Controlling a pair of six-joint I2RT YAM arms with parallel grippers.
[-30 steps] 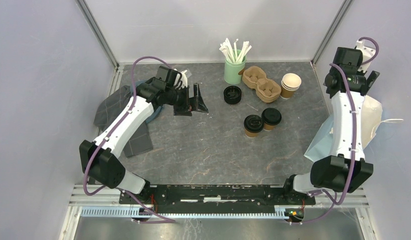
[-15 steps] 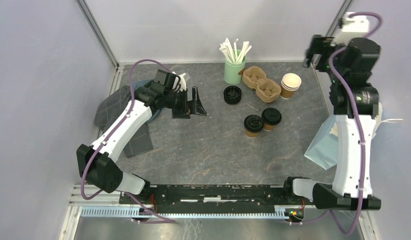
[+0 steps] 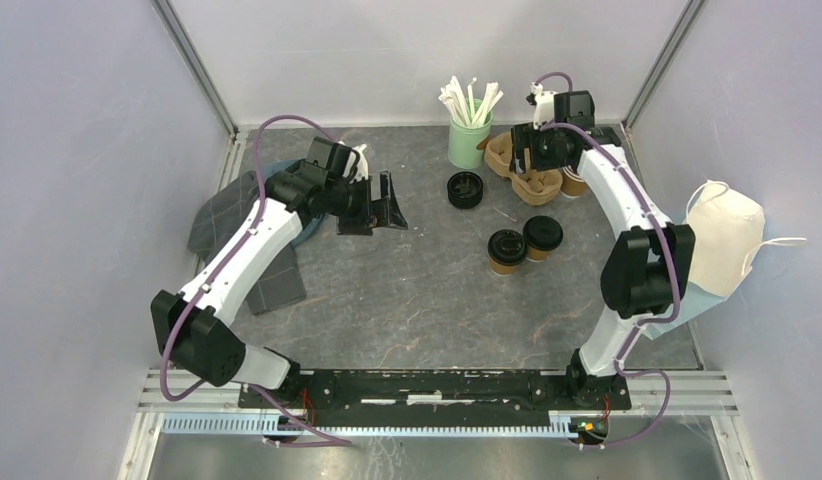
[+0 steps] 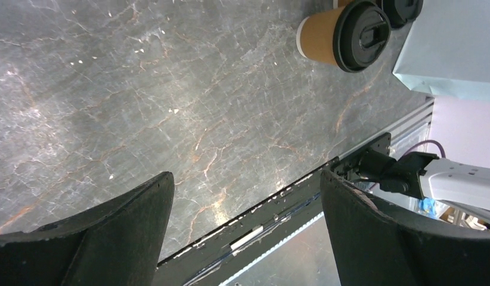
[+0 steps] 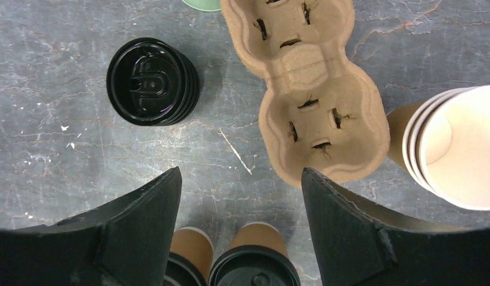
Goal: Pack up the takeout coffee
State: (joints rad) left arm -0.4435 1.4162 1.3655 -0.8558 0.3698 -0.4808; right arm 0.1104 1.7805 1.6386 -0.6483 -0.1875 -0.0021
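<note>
Two kraft-paper coffee cups with black lids (image 3: 507, 250) (image 3: 542, 235) stand side by side at the table's centre right. They also show in the right wrist view (image 5: 257, 262) (image 5: 186, 257) and the left wrist view (image 4: 344, 36) (image 4: 403, 9). A brown pulp two-cup carrier (image 3: 517, 160) (image 5: 308, 89) lies empty at the back. My right gripper (image 3: 535, 172) (image 5: 239, 174) hovers open over the carrier's near end, empty. My left gripper (image 3: 382, 205) (image 4: 245, 179) is open and empty above the table's left part, well away from the cups.
A stack of black lids (image 3: 465, 188) (image 5: 152, 81) lies left of the carrier. Lidless nested cups (image 5: 451, 149) stand right of it. A green cup of stirrers (image 3: 469, 140) stands behind. A grey cloth (image 3: 227, 230) lies left, a paper bag (image 3: 727, 235) right.
My right arm has swung from the far right corner in over the carrier at the back. The left arm has barely moved. The cups have not moved.
</note>
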